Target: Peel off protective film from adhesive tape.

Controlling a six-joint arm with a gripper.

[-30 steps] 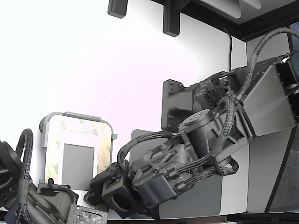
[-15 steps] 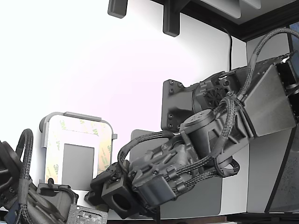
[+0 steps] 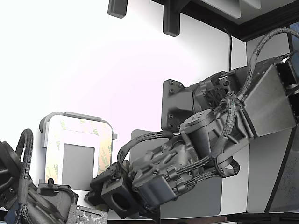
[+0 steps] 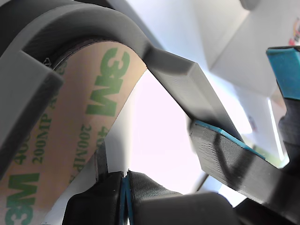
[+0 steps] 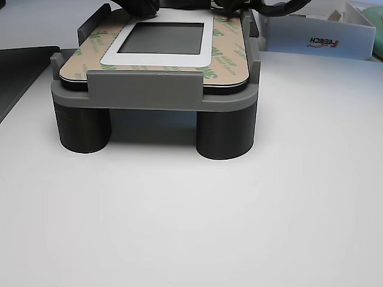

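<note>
Sitting low at the near corner of the light grey rounded tray (image 3: 77, 115) in the exterior view – the black wrist-cam gripper (image 3: 108, 181), fingertips hidden behind its own body there. In the wrist view (image 4: 125, 194), showing two dark pads w/ thin blue liners pressed flat together, no gap – closed tight, but can't tell whether any film is caught between them. Also showing a separate dark block w/ blue edge (image 4: 234, 159) off to one side, apart from the pinched pair.

Curving just beside the pads – the cream-white paper protective film w/ pale green 3M logos (image 4: 89, 122), lying under the tray's grey rim (image 4: 173, 70). In the other view, lying flat as a border strip (image 5: 224, 57) around the dark grey square panel (image 5: 161, 37), on the raised tray standing on dark cylindrical legs (image 5: 226, 134). Adhesive tape itself not distinguishable under the liner.

Lying under the arm in the exterior view – a large dark grey rounded mat (image 3: 205, 198), on the white tabletop (image 3: 93, 70). Sitting at that view's lower left – a second cable-wrapped dark arm (image 3: 28, 196). Behind the tray in the other view – a white box w/ red lettering (image 5: 317, 39).
</note>
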